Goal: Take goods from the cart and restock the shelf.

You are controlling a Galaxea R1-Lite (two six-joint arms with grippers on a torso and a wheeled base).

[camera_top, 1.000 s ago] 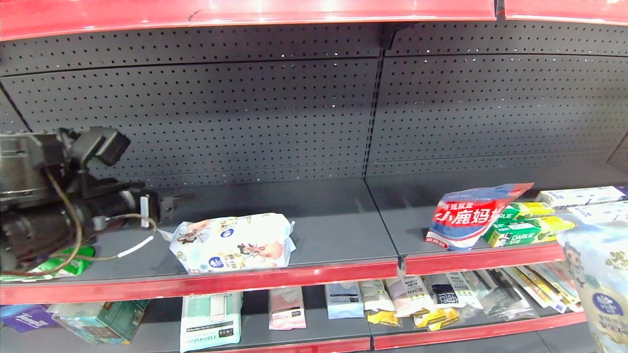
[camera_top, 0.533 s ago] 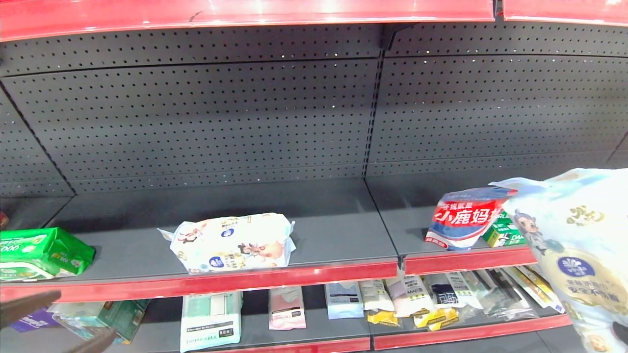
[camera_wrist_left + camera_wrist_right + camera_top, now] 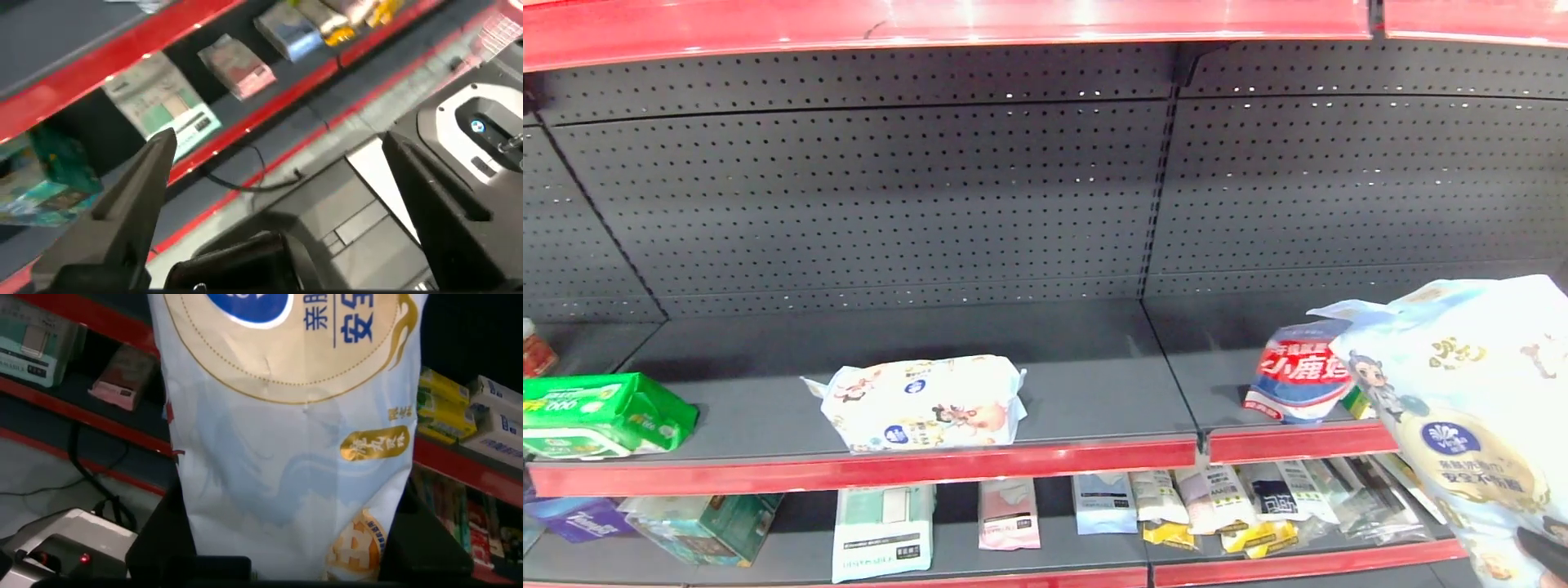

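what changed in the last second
The left tool pulled back off the shelf, away from the white cartoon-print pack, and now sits low and open. The right tool raised its large cartoon-print bag in front of the shelf's right end. The white cartoon-print pack, green pack and red pouch stayed put; the camera shifted slightly.

Black fingers (image 3: 167,539) on the right gripper (image 3: 286,547), and the held pack (image 3: 294,457) between them was white and pale blue, with a gold ring, a blue badge and a cartoon figure. Just beyond it sat a red-and-blue pouch (image 3: 1298,371). Well to its left lay a white cartoon-printed pack (image 3: 923,402), a green pack (image 3: 600,412) and the red-edged, hole-dotted grey shelf (image 3: 866,469).
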